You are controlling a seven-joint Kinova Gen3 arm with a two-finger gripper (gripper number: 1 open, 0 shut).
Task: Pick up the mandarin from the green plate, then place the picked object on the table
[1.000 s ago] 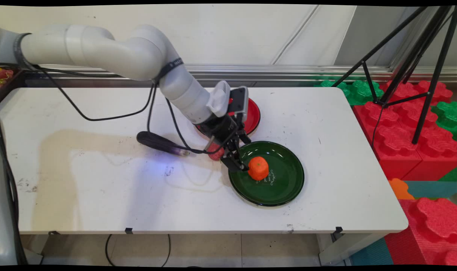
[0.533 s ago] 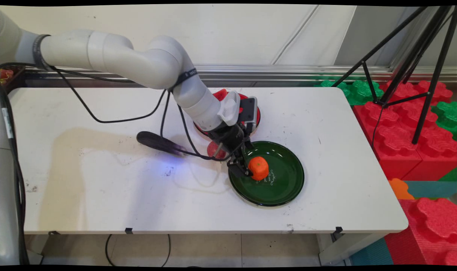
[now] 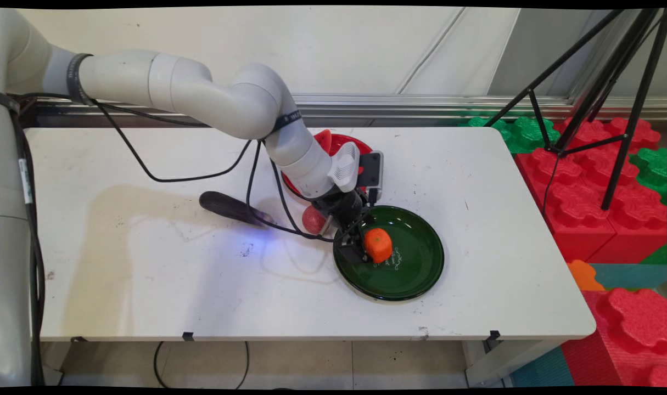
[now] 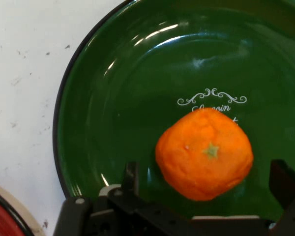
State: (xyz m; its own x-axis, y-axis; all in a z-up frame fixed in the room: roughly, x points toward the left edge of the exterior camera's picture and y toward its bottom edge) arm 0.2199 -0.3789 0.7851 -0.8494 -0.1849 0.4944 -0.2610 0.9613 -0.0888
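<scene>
An orange toy mandarin [image 3: 378,244] [image 4: 204,153] lies on the left half of a dark green plate [image 3: 415,269] [image 4: 113,98]. My black gripper [image 3: 368,247] [image 4: 206,173] is low over that plate and open. In the hand view one finger [image 4: 131,176] stands left of the mandarin and the other [image 4: 284,178] right of it, each with a gap to the fruit. The near finger [image 3: 355,253] shows in the main view just left of the mandarin; the far one is hidden.
A red plate [image 3: 359,148] [image 4: 1,216] sits behind the green one with a red piece [image 3: 324,140] on it. A small red fruit [image 3: 313,219] and a dark eggplant [image 3: 229,207] lie left of the gripper. Black cables hang there. A tripod [image 3: 597,104] and foam blocks [image 3: 586,186] stand right of the table.
The arm has shifted right and down over the green plate, bringing the open fingers from beside the mandarin to either side of it. The mandarin has not moved.
</scene>
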